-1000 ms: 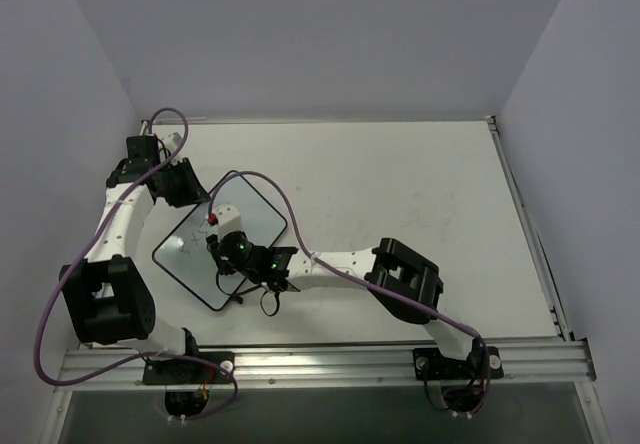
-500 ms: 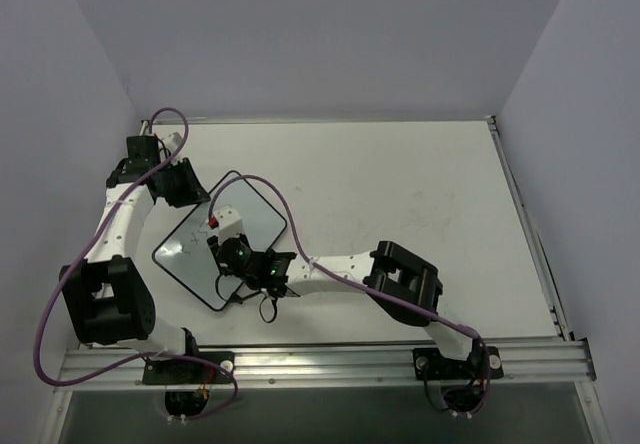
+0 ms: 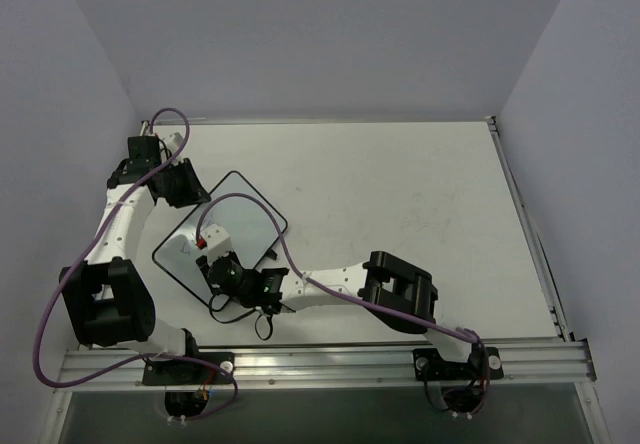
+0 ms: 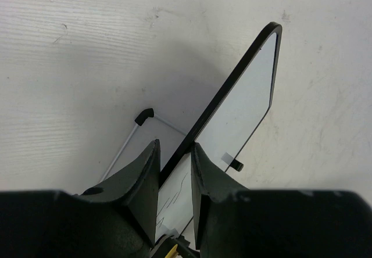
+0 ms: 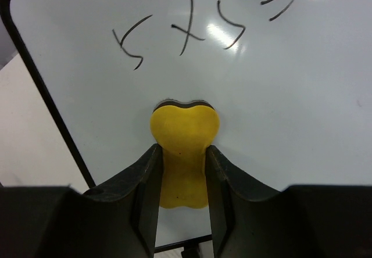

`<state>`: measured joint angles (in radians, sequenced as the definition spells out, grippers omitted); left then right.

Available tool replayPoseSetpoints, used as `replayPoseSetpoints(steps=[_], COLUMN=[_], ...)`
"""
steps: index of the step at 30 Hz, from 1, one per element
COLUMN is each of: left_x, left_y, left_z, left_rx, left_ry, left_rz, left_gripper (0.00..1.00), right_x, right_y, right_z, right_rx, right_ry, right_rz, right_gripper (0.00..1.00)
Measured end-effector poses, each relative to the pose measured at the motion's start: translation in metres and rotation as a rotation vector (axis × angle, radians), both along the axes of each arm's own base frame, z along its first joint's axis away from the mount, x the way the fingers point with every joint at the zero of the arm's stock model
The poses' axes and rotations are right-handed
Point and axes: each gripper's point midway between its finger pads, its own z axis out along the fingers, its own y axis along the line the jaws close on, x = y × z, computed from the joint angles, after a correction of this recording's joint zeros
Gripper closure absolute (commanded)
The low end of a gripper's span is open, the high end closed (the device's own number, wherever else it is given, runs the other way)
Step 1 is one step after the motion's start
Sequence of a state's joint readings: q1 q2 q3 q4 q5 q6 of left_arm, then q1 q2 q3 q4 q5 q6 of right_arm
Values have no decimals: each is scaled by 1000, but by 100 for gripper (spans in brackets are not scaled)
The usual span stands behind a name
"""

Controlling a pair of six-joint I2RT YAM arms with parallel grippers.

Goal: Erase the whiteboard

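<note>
At the near edge of the table sit the 2 arm bases, and both arms reach toward the left half of the tabletop. Nearest to us, the right gripper is clenched on a yellow block, its 2 fingers pressing the block's narrow waist from either side. The block's rounded end, backed by a thin dark layer, lies against the glossy face of the whiteboard.

On the board just beyond the block, and apart from it, we see black handwriting that reads roughly as 5 x 5 with more strokes to its right.

The whiteboard lies on the left part of the table between the 2 grippers, turned corner-on to the near edge and tilted rather than flat.

Farther back and to the left, the left gripper grasps the board's thin black frame, 1 finger on each side of the edge. Beside that edge a thin wire leg with a black tip rests on the table.
</note>
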<state>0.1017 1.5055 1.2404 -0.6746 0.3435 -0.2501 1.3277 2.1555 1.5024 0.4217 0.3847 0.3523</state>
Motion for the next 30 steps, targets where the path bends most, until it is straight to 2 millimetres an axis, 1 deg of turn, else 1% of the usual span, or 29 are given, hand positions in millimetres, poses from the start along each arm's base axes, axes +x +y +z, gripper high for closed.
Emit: replayPoseSetpoints(steps=[5,10,14,19,24,30], left_x=[2,2,3,3,4,4], left_y=[0,1,1,2,1,1], left_z=[0,-1,-1,-2,-1,-1], left_rx=[11,18,24,27,30,31], left_ry=[-7,-8,-10,-12,-15,-17], left_rz=[0,3,5,5,4,4], left_gripper=[98,98,98,98,98,98], right_x=[25,64,87,100,104,109], right_y=[-7,-23,-35,-42,-44,-41], right_z=[3,8,10,11,12,18], right_rx=[52,100,118,137,138,109], right_ry=[20,22,20,26,27,24], right_rz=[-35,-111,-159,-189,-198,-200], right_gripper=[100,100,100,100,100,100])
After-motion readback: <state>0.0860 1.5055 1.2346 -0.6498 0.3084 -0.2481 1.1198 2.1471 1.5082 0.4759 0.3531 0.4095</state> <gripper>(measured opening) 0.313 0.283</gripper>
